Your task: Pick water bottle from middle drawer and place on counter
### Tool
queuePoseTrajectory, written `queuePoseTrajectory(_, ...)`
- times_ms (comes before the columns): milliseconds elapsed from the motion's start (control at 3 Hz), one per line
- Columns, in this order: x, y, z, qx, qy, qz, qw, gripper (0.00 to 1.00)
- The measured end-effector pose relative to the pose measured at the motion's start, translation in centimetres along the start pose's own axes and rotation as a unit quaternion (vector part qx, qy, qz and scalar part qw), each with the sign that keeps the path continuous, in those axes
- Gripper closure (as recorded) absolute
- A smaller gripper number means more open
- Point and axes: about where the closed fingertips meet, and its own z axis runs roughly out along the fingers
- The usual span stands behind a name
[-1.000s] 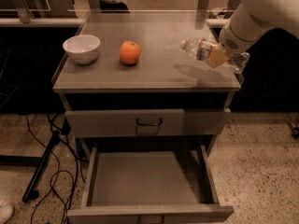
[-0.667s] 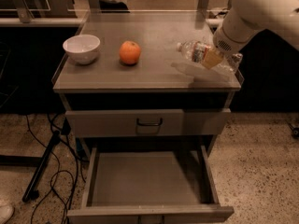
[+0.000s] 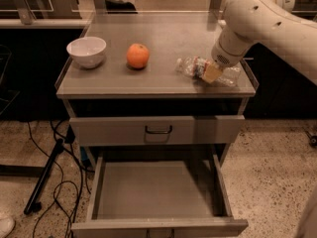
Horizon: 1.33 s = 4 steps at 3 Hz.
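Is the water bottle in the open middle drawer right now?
No, the water bottle lies on its side on the counter, near its right edge, with the gripper at it.

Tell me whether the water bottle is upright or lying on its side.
On its side: the water bottle stretches level across the counter near the right edge, the gripper at its middle.

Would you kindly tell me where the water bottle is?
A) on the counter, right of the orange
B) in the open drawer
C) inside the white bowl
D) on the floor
A: the water bottle lies on its side on the counter, right of the orange, the gripper at it.
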Motion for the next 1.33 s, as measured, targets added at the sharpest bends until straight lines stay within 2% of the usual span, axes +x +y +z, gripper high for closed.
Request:
queuePoseTrajectory(333,0.02,0.03,0.12,-0.001,0.0,0.0,1.0,0.82)
queuePoseTrajectory(1000,0.02,0.04,0.13,-0.001,0.0,-0.001,1.0,0.35)
queuePoseTrajectory(1333,0.02,0.04,0.13,-0.001,0.0,-0.001,1.0,0.04)
